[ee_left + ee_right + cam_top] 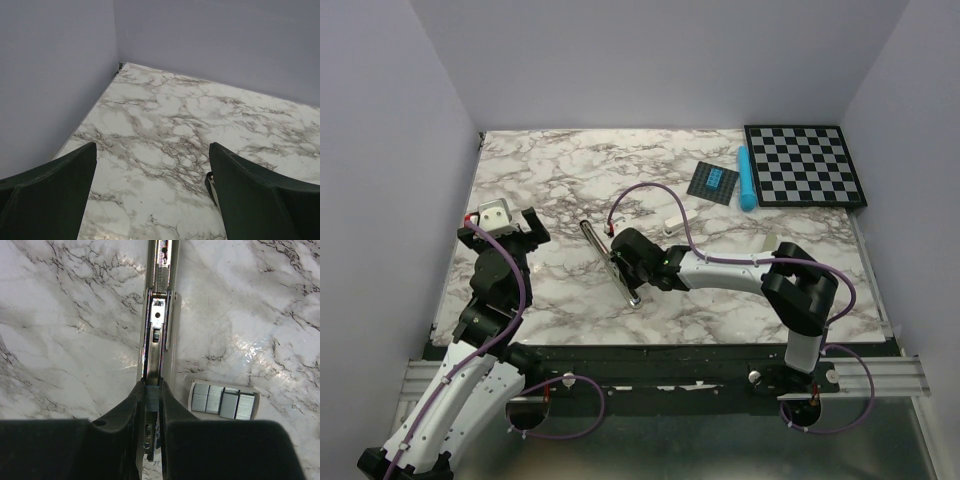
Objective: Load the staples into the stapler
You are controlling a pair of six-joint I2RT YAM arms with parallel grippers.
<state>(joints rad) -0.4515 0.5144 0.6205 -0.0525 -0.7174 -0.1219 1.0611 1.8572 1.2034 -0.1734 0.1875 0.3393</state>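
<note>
The stapler (592, 240) lies opened flat in the middle of the table, its silver channel (158, 335) running away from my right wrist camera. My right gripper (152, 399) is shut on a small grey strip of staples (152, 394) and holds it right over the channel's near part. The white staples box (223, 401) with several grey strips lies just right of the stapler; it also shows in the top view (670, 228). My left gripper (502, 224) is open and empty at the table's left side; one end of the stapler (210, 183) peeks beside its right finger.
A black-and-white checkerboard (805, 165) lies at the back right, with a blue cylinder (746, 178) and a dark square pad holding a blue piece (713, 181) beside it. Grey walls close the table at the left, back and right.
</note>
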